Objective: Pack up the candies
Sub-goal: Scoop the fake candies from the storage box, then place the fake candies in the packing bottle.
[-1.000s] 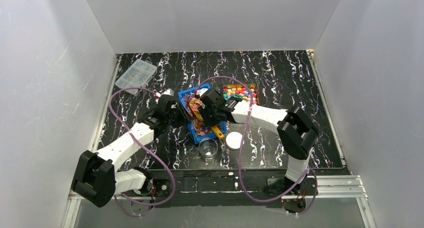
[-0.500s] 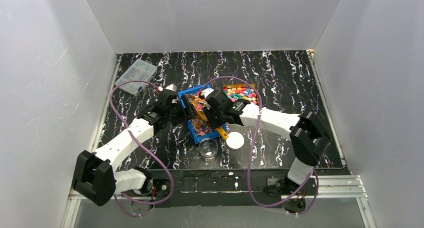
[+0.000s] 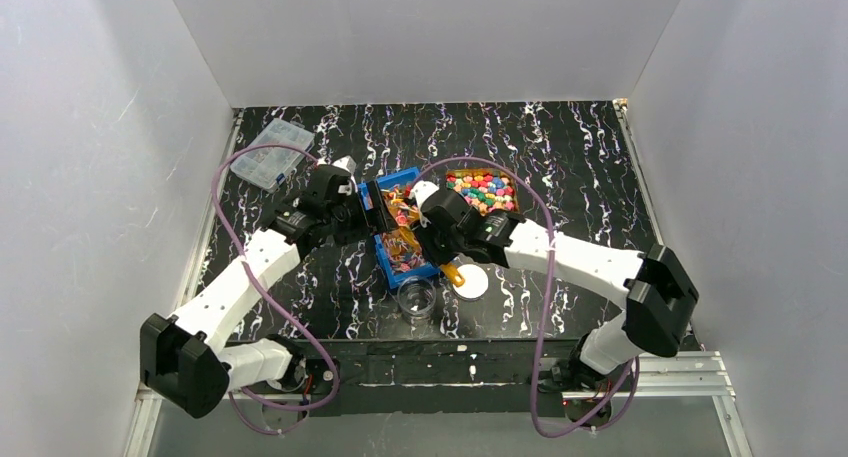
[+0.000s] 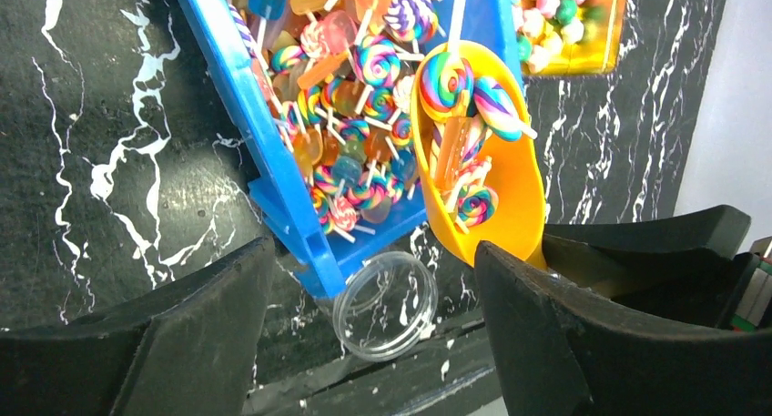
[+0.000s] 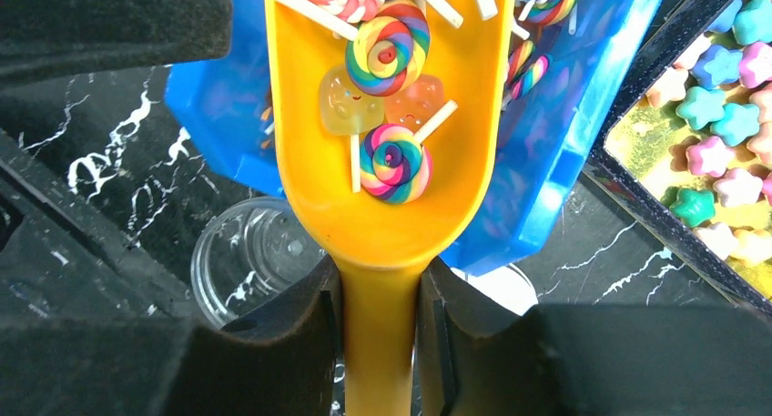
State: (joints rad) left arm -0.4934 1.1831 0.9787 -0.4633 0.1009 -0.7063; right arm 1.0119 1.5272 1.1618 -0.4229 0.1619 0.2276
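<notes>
The right gripper (image 5: 378, 311) is clamped tight on the handle of the orange-yellow plastic scoop (image 5: 382, 234). The scoop carries a load of candies: rainbow swirl lollipops (image 5: 396, 161) on white sticks and a couple of clear amber ones. Many more of the same fill the blue plastic bin (image 4: 273, 193). The loaded scoop sits over the bin's near right wall, so scooping looks done and carrying is the step in hand.

The likely target is the clear round plastic cup (image 4: 384, 304), which looks empty at 6 o'clock of the bin. It lies left of the handle end, while the scoop's mouth faces 12 o'clock. The next move probably calls for drawing the scoop back until its lip clears the cup, then tipping slowly. The sticks are long for that narrow mouth and could catch on the rim.

The left gripper (image 4: 369, 261) hangs at 9 o'clock of the bin, fingers wide apart and holding nothing.

A round white lid (image 3: 470, 282) lies at 5 o'clock of the bin. A gold tray (image 5: 637, 134) of pastel star-shaped sweets (image 5: 719, 116) sits at 2 o'clock, and a clear compartment box (image 3: 270, 152) at 10 o'clock.

The black tabletop with white marble veining (image 3: 560, 147) is enclosed by plain white walls (image 3: 430, 37)
</notes>
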